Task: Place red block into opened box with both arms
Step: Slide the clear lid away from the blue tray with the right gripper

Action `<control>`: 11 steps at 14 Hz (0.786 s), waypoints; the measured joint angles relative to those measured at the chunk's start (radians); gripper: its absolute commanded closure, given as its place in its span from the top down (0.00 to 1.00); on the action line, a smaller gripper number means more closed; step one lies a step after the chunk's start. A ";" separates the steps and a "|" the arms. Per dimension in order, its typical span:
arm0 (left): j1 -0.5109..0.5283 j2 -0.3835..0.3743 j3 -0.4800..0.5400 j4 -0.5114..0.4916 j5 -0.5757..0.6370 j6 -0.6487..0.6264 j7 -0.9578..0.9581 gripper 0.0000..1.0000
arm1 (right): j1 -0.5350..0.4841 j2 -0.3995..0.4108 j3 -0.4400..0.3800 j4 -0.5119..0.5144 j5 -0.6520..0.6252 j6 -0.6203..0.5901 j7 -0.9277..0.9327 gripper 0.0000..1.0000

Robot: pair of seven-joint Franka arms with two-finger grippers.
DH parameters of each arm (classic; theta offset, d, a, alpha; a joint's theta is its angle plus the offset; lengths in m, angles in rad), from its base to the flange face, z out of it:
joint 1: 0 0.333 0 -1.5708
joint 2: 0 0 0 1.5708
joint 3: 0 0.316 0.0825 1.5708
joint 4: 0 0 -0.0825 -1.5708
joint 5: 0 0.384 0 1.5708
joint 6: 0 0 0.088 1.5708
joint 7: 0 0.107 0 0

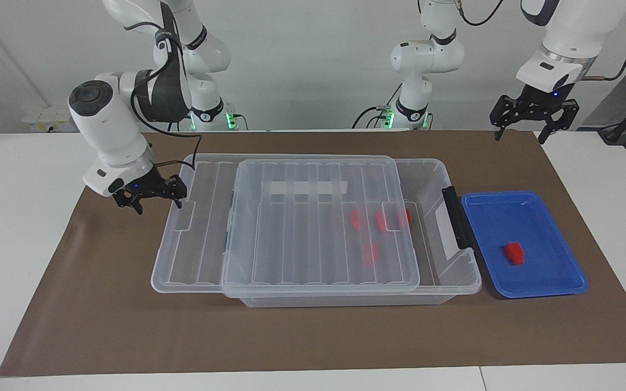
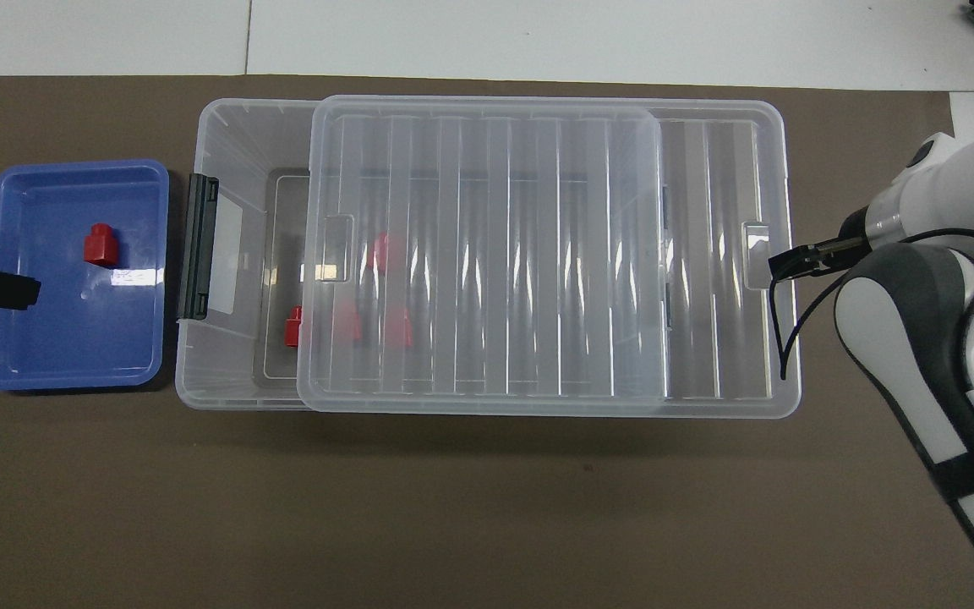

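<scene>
Clear plastic, the box point(image 1: 457, 271) sits mid-table with its ribbed lid point(image 1: 313, 217) slid partway off toward the right arm's end, the gap showing by the black latch point(image 1: 456, 216). Four red blocks lie inside. The red block point(image 1: 514, 253) rests in the blue tray point(image 1: 557, 285) just beside the latch end. The right hand point(image 1: 154, 198) is at the lid's overhanging edge, fingers spread. The left hand point(image 1: 525, 130) hangs open above the table near the tray.

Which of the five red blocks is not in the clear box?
The red block lying alone in the blue tray; the other four sit inside the box.
</scene>
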 measured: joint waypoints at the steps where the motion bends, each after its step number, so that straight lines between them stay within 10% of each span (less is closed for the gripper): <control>1: 0.013 -0.001 0.001 -0.002 0.000 -0.009 -0.006 1.00 | -0.011 -0.001 0.000 0.000 0.000 -0.006 -0.026 1.00; 11: 0.081 0.009 0.005 -0.020 0.000 0.054 -0.050 1.00 | -0.111 -0.003 -0.001 0.000 0.000 -0.014 -0.303 1.00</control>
